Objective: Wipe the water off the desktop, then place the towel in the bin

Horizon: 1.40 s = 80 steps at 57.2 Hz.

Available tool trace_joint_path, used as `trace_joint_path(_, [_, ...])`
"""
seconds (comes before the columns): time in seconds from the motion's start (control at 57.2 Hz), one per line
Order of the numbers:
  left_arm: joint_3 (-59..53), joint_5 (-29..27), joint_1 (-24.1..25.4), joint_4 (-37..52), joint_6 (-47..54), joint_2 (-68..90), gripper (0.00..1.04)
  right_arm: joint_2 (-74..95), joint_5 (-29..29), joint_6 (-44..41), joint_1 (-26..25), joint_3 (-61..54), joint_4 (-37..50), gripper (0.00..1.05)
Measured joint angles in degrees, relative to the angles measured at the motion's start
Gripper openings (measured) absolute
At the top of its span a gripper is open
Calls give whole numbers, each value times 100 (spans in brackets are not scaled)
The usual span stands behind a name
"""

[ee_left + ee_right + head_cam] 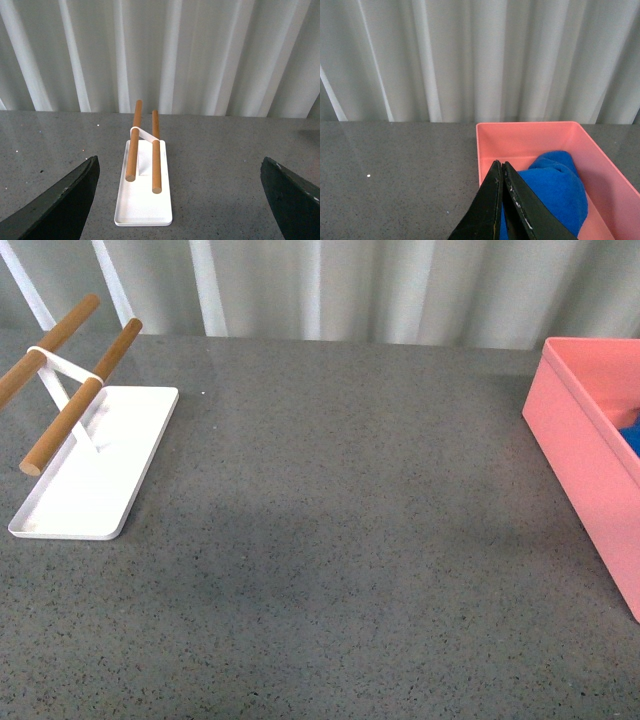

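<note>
The blue towel (559,186) lies bunched inside the salmon-pink bin (530,134). In the front view the bin (580,455) stands at the right edge of the speckled grey desktop (340,530), and only a sliver of the towel (632,437) shows in it. My right gripper (500,167) is shut with nothing between its fingers, above the bin's near wall and in front of the towel. My left gripper (180,172) is open and empty, its fingers wide apart over the desktop (225,165). Neither arm shows in the front view. I see no water on the desktop.
A flat white tray (95,465) with brown wooden bars (85,390) stands at the left of the desktop; the left wrist view faces it (144,200). A pale pleated curtain (350,285) runs along the far edge.
</note>
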Motion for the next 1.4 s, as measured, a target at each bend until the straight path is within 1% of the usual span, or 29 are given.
trace_joint_path(0.227, [0, 0, 0, 0, 0, 0, 98, -1012, 2, 0, 0, -22, -914, 3])
trace_joint_path(0.594, [0, 0, 0, 0, -2, 0, 98, -2083, 2, 2, 0, -26, -1923, 3])
trace_joint_path(1.223, [0, 0, 0, 0, 0, 0, 98, -3165, 2, 2, 0, -26, -2992, 3])
trace_joint_path(1.311, [0, 0, 0, 0, 0, 0, 98, -3803, 2, 2, 0, -26, -3836, 3])
trace_joint_path(1.398, [0, 0, 0, 0, 0, 0, 98, -4116, 4, 4, 0, -24, -3978, 3])
